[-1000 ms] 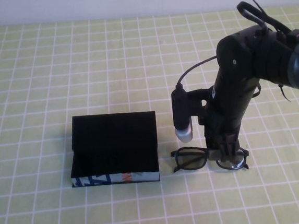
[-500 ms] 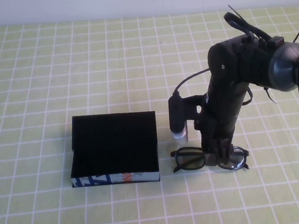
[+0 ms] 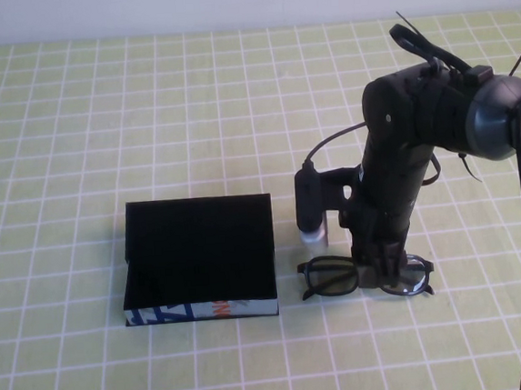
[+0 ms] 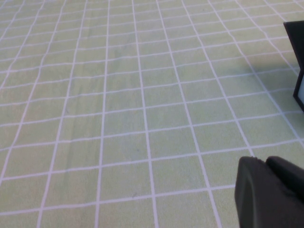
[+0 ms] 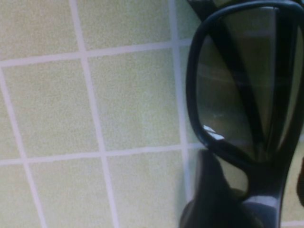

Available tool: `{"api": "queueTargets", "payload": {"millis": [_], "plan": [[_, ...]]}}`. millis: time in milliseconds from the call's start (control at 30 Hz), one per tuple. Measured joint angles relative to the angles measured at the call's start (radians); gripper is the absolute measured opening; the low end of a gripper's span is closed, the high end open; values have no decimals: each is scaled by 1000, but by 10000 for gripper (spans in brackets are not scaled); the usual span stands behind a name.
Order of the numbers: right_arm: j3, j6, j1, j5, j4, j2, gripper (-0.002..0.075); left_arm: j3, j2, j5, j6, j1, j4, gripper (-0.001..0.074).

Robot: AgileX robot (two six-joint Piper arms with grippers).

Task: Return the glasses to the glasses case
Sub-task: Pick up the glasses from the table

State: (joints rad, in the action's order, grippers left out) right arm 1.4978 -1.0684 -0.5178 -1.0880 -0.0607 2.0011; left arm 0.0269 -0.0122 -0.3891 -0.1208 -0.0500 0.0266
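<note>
High view:
- Green checked table [image 3: 54, 131].
- Black case [image 3: 199, 255] lying left of the middle, with a white side with blue and orange print at the near edge.
- Glasses [image 3: 332, 278] flat on the table, just right of the case, not touching it.
- Right arm reaching in from the right side, bent over at the top and going steeply down.
- Right gripper [image 3: 383, 266] pointing down at the middle of the glasses, between the two lenses and right on the frame.
- Cannot tell how wide the right gripper is, or whether it grips the frame.
- No left arm here.

Left wrist view:
- Mostly bare green squares.
- Left gripper [image 4: 268, 190] as a dark lump low in one corner, above the table and away from the glasses.
- Cannot tell whether the left gripper is wide or narrow.
- A bit of the case [image 4: 297, 61] at the edge, well apart from the left gripper.

Right wrist view:
- Very close to the glasses [image 5: 237, 85].
- One greenish lens in a thick black frame, lying on the green squares.
- A dark part of the right gripper touching the frame beside that lens.
</note>
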Motion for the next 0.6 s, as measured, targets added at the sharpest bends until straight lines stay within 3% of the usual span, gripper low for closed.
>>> {"api": "queueTargets", "payload": {"millis": [433, 600], "plan": [[0, 2, 0, -46, -4, 4, 115, 0, 0, 0, 0, 0, 0, -2], [0, 2, 0, -70, -8, 4, 62, 0, 0, 0, 0, 0, 0, -2]]}}
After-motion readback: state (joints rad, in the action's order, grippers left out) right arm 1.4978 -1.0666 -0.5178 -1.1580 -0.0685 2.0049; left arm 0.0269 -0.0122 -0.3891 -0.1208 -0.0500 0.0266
